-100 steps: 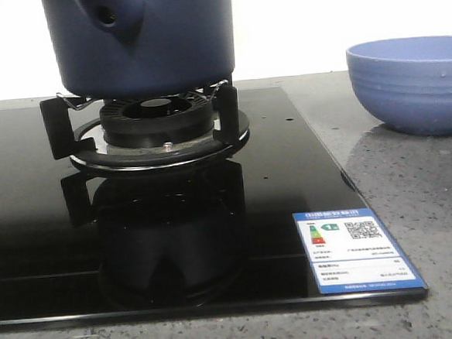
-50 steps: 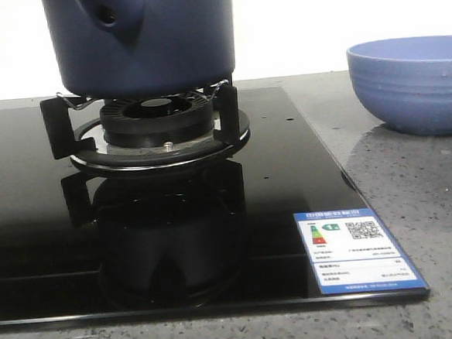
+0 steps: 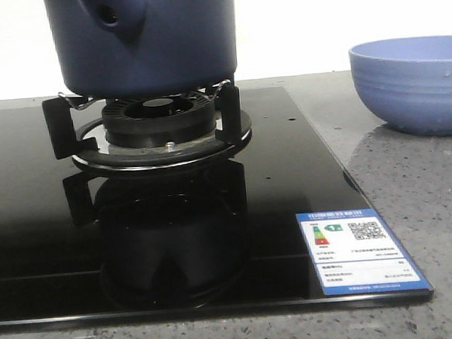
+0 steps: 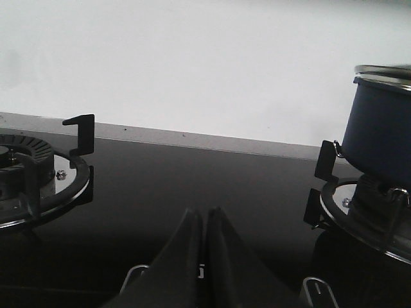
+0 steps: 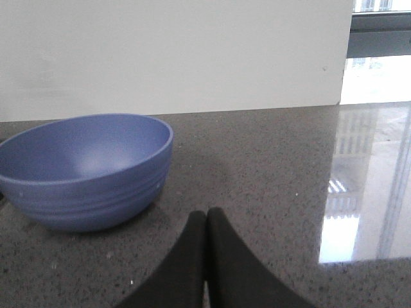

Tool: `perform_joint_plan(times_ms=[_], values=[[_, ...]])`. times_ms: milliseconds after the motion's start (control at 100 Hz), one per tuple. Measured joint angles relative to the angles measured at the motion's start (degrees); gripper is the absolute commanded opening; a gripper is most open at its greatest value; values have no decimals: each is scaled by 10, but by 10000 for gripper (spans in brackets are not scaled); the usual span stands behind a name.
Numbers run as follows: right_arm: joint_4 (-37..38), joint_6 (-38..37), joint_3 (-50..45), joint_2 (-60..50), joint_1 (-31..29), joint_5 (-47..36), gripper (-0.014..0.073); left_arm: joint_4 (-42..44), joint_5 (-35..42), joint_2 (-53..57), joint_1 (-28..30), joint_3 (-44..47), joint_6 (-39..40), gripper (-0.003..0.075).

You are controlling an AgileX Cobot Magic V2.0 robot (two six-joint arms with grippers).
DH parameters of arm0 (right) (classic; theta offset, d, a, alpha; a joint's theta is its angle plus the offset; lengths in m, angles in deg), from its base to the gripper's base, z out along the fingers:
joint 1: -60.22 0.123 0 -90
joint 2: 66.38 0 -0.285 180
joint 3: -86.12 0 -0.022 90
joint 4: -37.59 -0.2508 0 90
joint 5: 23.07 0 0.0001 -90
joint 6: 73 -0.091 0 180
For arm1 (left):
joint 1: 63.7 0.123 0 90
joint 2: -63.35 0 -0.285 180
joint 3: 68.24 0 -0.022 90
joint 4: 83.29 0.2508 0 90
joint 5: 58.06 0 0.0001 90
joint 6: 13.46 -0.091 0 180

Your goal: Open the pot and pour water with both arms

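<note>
Pot (image 3: pixel 151 43): dark navy, glossy straight sides, seated on the burner grate (image 3: pixel 149 124) of the black glass cooktop (image 3: pixel 28 222); handle stub with a hole (image 3: pixel 110 15) facing the front camera; top of the pot cut off in the front view; in the left wrist view, a metal rim (image 4: pixel 384 70) showing at the top edge of the pot.

Burner grate: black prongs rising around the pot's rounded bottom, touching it; burner head directly under the pot; dark reflection of both on the glass in front.

Second burner (image 4: pixel 32 173): seen only from the left wrist camera, well apart from the pot, bare glass between the two.

Bowl (image 3: pixel 412 85): lighter blue, ribbed, upright on the grey speckled counter (image 3: pixel 413 187), to the right of the pot and off the cooktop; nothing visible inside from the right wrist view.

Energy label (image 3: pixel 361 251): blue and white sticker on the near right corner of the cooktop, in front of and right of the pot.

Left gripper (image 4: pixel 204 221): fingers pressed together, holding nothing, low over the glass, pot off to one side and apart from it.

Right gripper (image 5: pixel 205 224): fingers pressed together, holding nothing, above the counter, near the bowl but not touching.
</note>
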Motion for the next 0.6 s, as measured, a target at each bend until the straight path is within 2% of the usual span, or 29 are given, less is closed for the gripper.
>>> perform_joint_plan(times_ms=[70,220,600], values=[[5,-6,-28,-25,11,-1,-63,0,0,0,0,0,0,-20],[22,-18,-28,-34,31,20,-63,0,0,0,0,0,0,-20],[43,-22,-28,-35,32,41,-63,0,0,0,0,0,0,-20]])
